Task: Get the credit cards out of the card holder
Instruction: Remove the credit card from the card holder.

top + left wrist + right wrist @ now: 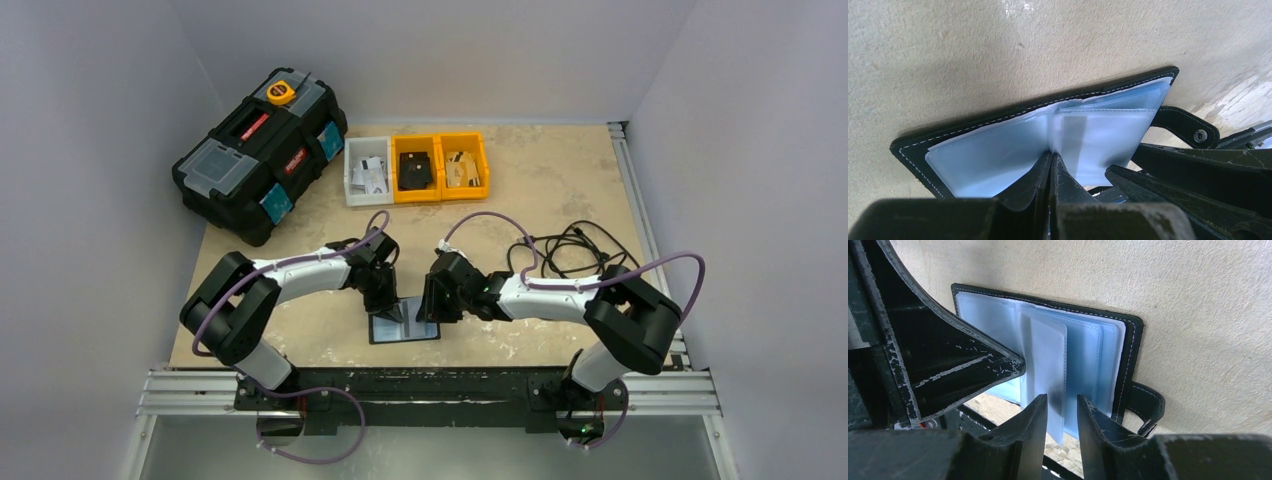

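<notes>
The black card holder [405,328] lies open on the table between my arms, its snap tab [1193,131] hanging off one side. Pale bluish leaves fill it; I cannot tell credit cards [988,160] from plastic sleeves. My left gripper [1051,155] is shut, its tips pressed at the fold of the leaves; I cannot tell whether a leaf is pinched. One leaf [1048,355] stands up from the card holder [1133,340]. My right gripper [1062,402] is open, its fingers astride that leaf's lower edge. The left gripper [385,303] and right gripper [432,305] nearly touch.
A large black toolbox [260,150] with a yellow tape measure [281,92] on it stands at the back left. A white bin [368,172] and two orange bins [416,168] sit at the back middle. Loose black cables [570,250] lie at the right.
</notes>
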